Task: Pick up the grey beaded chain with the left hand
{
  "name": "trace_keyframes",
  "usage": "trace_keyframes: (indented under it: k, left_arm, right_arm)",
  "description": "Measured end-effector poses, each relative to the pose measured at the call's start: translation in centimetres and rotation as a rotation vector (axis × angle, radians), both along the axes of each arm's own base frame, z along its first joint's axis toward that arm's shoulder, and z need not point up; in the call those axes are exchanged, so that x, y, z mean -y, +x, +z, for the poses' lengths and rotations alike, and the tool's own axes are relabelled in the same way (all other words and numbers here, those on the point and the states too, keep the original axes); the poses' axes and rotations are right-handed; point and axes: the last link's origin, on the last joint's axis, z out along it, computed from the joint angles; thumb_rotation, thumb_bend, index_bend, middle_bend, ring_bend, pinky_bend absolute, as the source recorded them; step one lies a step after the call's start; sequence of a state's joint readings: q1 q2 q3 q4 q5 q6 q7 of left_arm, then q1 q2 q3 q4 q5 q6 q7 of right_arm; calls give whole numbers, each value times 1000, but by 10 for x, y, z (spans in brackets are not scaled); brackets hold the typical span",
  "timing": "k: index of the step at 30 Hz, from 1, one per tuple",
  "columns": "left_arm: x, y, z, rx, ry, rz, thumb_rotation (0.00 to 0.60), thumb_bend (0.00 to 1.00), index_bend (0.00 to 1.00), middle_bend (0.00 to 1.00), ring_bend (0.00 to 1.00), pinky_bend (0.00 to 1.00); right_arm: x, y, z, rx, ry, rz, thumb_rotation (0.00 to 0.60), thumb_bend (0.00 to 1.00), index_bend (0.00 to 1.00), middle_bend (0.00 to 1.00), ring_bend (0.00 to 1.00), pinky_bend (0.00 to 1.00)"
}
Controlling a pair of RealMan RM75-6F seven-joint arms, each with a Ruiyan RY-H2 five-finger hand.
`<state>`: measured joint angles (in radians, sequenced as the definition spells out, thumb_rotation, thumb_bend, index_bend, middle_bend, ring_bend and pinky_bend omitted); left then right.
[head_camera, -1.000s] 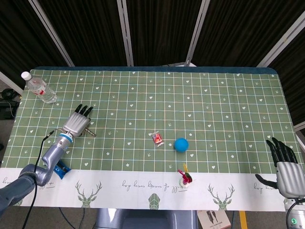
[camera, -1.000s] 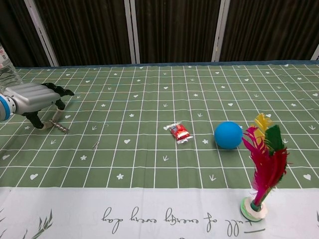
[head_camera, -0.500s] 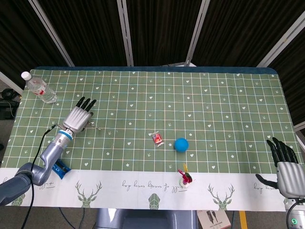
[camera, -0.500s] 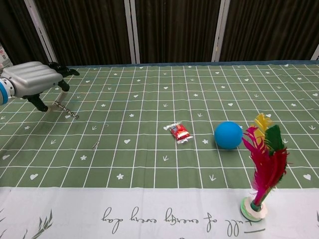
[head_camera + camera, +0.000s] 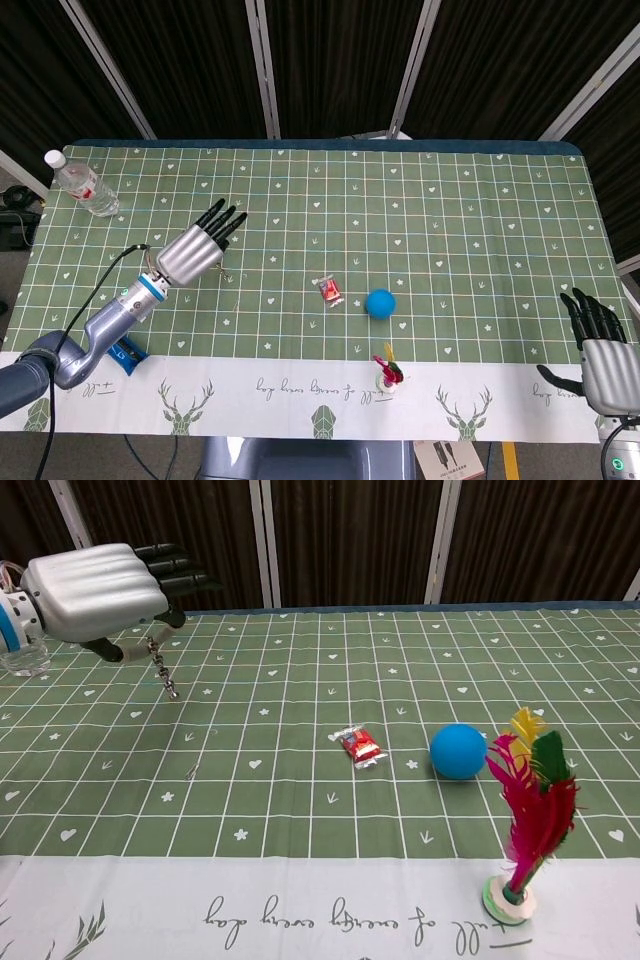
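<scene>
My left hand (image 5: 196, 250) (image 5: 105, 592) is raised above the left part of the green checked table (image 5: 450, 210), palm down. It pinches the grey beaded chain (image 5: 162, 671) under the palm, and the chain dangles clear of the cloth. In the head view only a short end of the chain (image 5: 225, 275) peeks out beside the hand. My right hand (image 5: 603, 350) rests off the table's front right corner, fingers apart, holding nothing.
A water bottle (image 5: 83, 184) stands at the back left. A red snack packet (image 5: 329, 290), a blue ball (image 5: 380, 303) and a feather shuttlecock (image 5: 527, 810) sit in the front middle. A blue item (image 5: 126, 357) lies at the front left edge.
My left hand has risen and moved right and toward the table's middle, lifting the chain off the cloth. The right hand has not moved.
</scene>
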<state>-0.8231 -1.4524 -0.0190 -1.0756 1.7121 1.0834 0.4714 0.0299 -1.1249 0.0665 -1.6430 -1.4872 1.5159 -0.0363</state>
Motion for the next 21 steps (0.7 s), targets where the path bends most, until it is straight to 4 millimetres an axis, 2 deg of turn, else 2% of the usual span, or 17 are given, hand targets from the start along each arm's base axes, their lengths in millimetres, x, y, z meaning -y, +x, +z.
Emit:
trace_keyframes:
  k: [4,8,21]
  left_arm:
    - [10,8,1,-96,-4,-152,600,414,606,0,0,0]
    - [18,6,-1,-181,-13,-246,600,414,606,0,0,0]
    - [28,5,-14,-353,-16,-370,600,415,604,0,0,0]
  right_arm:
    - [0,1,0,0,0,4,600,5,65,0,0,94]
    - [0,1,-1,-1,0,8,600,5,65,0,0,94]
    - [0,3,-1,-4,-5,12,600,6,65,0,0,94]
